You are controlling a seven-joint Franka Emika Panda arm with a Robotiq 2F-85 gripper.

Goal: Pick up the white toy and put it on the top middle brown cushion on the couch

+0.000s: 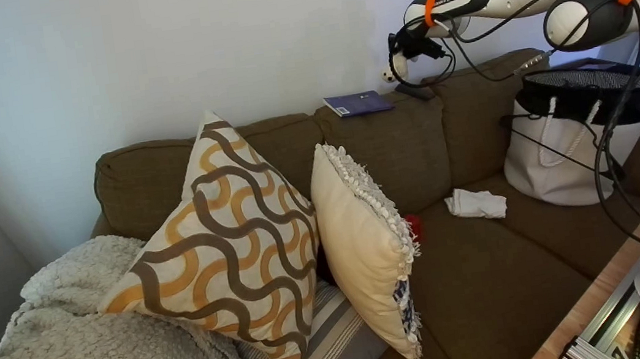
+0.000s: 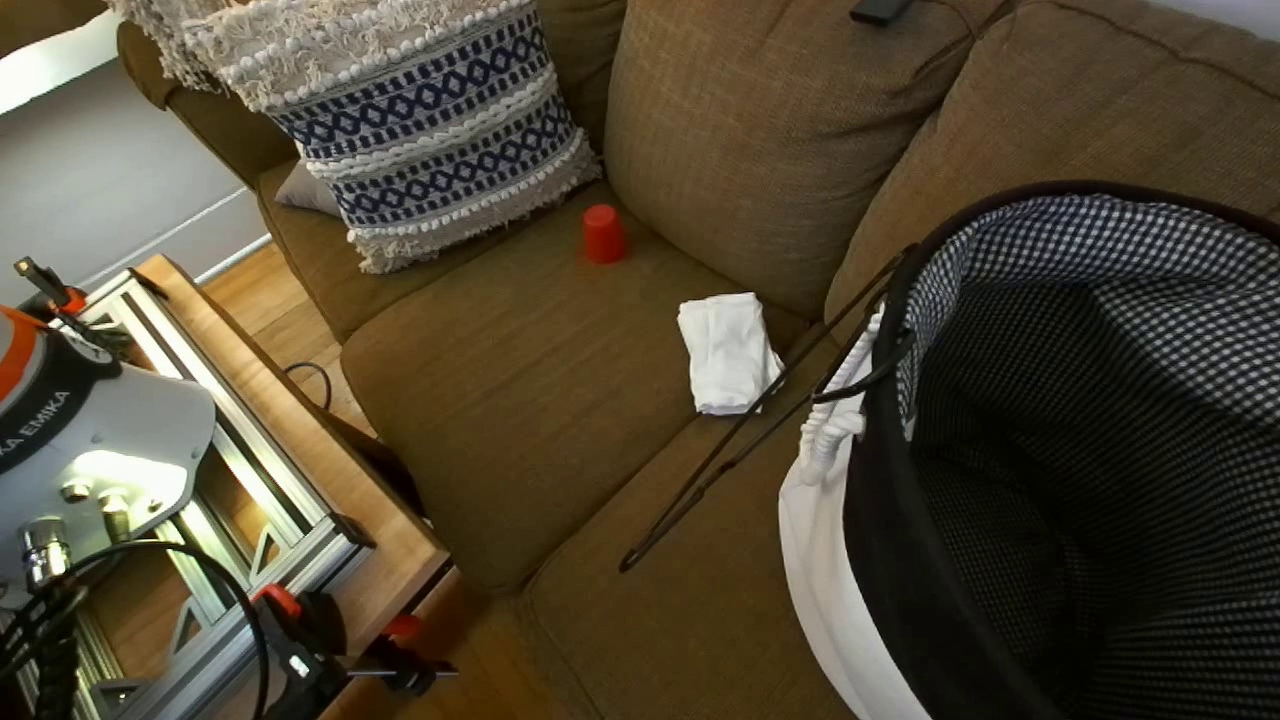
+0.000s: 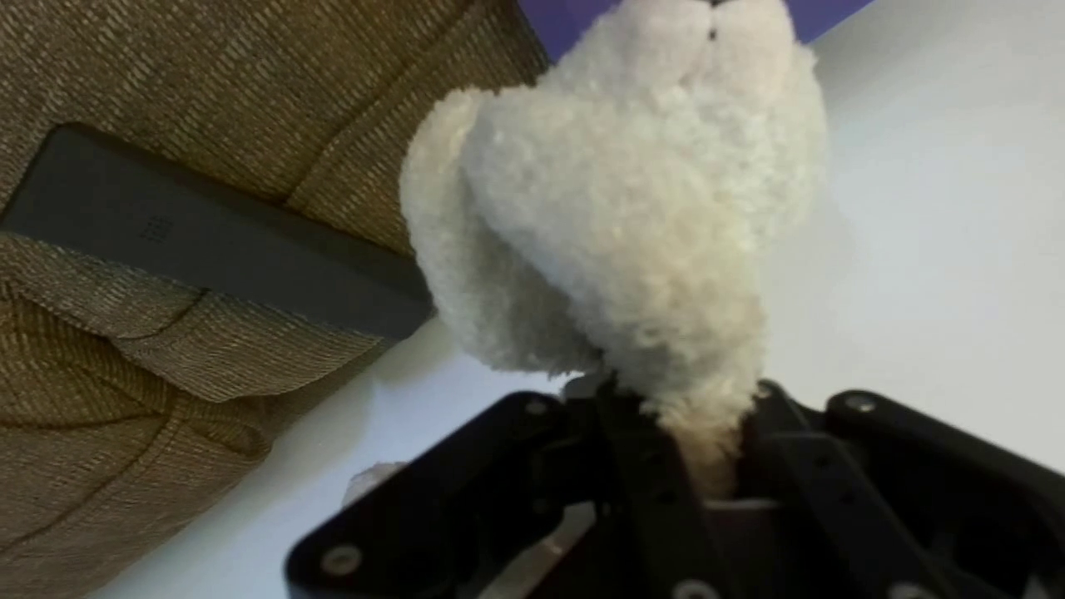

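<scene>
At the left edge of the couch (image 1: 476,282), in an exterior view, lies a fluffy blanket (image 1: 95,351); beside it stand a wavy pillow (image 1: 240,233), one corner up, and a fringed pillow (image 1: 360,248). A purple book (image 1: 358,104) lies on the top edge of the middle brown cushion (image 1: 393,151). Above this edge, near the book, is the white toy (image 3: 641,200): the gripper (image 3: 691,412) is clamped on it from both sides. Then come a dark remote (image 3: 216,233) on that edge, a white cloth (image 1: 475,204) on the seat (image 2: 520,380) and, near the right edge, a basket (image 1: 562,185).
</scene>
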